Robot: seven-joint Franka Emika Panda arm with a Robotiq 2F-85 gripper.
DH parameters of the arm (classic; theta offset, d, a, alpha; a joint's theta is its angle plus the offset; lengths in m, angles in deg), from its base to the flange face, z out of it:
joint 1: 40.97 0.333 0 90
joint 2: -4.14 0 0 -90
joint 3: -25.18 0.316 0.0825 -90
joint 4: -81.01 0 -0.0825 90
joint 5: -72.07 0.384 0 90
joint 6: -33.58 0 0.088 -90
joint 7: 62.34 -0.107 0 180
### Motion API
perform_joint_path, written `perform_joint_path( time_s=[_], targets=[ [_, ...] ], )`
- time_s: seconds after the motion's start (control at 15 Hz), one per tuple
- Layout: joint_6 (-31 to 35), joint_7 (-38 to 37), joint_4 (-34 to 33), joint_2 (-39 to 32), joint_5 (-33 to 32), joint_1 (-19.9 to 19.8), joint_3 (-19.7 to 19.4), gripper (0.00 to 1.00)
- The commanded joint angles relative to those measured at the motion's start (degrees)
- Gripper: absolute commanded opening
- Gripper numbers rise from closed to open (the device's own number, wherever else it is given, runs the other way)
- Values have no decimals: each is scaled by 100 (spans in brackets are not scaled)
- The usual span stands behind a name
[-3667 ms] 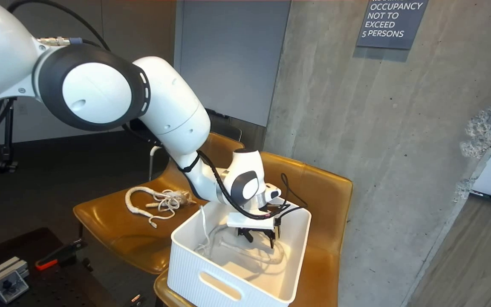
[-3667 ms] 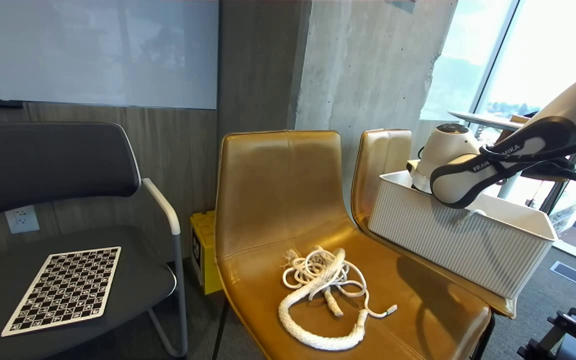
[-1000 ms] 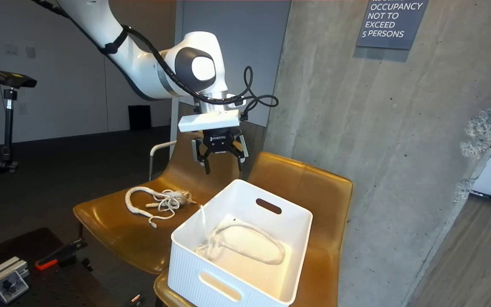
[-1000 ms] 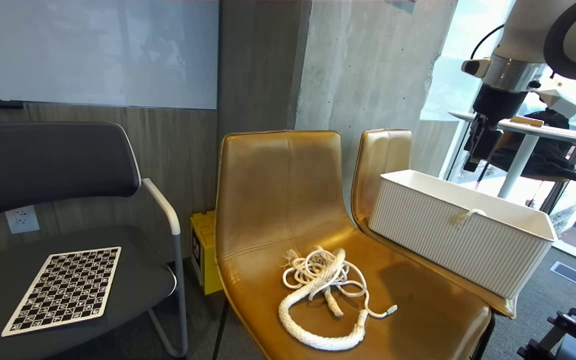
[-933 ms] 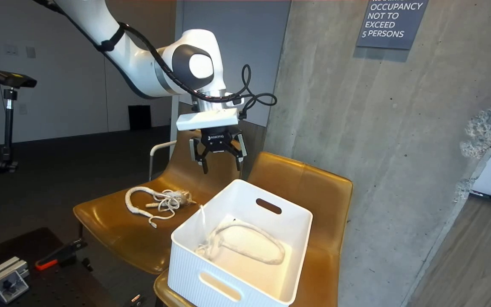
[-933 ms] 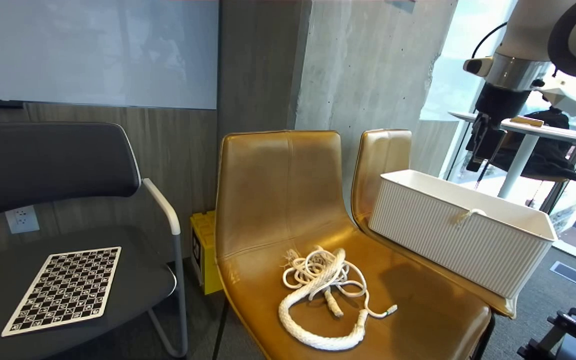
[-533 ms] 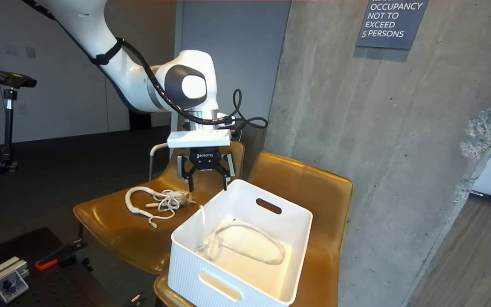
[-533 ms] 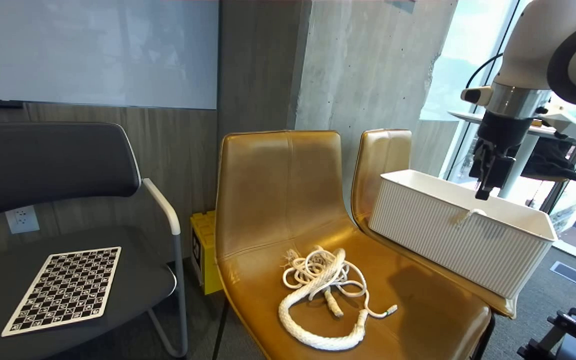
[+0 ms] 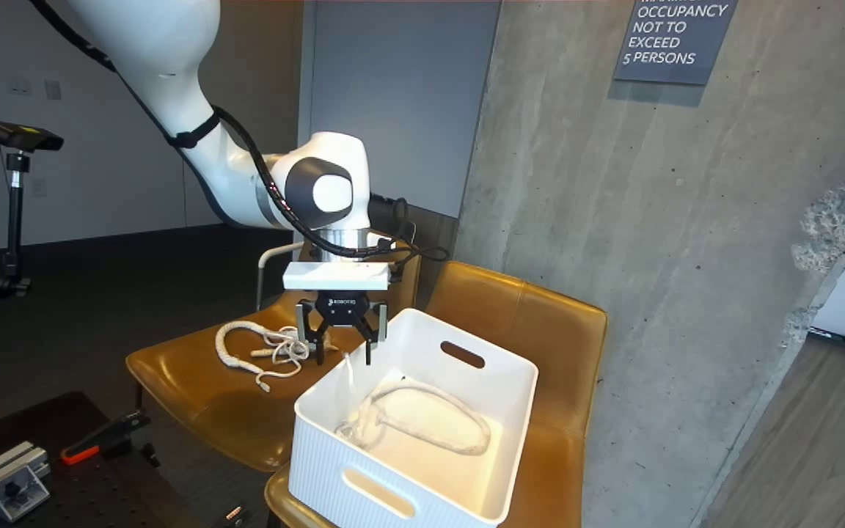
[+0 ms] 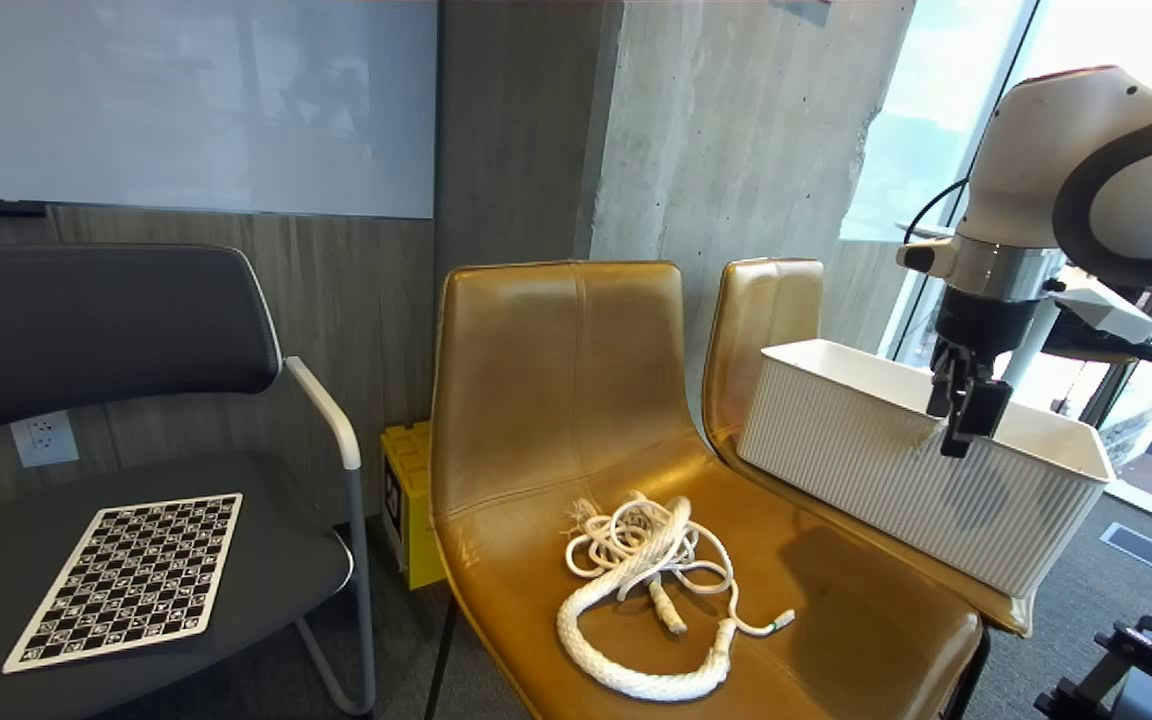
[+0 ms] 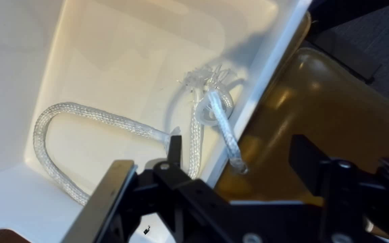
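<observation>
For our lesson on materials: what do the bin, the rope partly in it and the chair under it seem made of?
Bin: probably moulded plastic, fairly matte white; the ribbed wall and rounded corners suggest it.
Rope: braided fibre, slightly shiny; the weave and frayed strands show it; cotton or synthetic is unclear.
Chair: leather or imitation, glossy brown; the highlights and seam fit either.

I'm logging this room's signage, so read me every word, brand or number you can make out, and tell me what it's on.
"OCCUPANCY NOT TO EXCEED 5 PERSONS": on the blue-grey sign; its top line is cut off.
"ROBOTIQ": on the black body of the gripper.
Dark label on the yellow box: unreadable.
Checkered board: marks too small to read.
</observation>
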Motion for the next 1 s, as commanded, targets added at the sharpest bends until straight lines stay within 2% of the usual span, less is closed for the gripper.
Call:
perform_joint_path(
  time_s=[0.0,0.33,0.47,0.87,0.93],
  targets=[
    [-2,156,-115,-75,98,-58,83,49],
    [-30,176,-150,-49,69,-58,83,12],
    [-57,192,-174,-22,65,-74,71,1],
    [-101,242,-162,-6,91,-157,64,3],
    [-97,252,-152,2,91,-170,61,28]
  ],
)
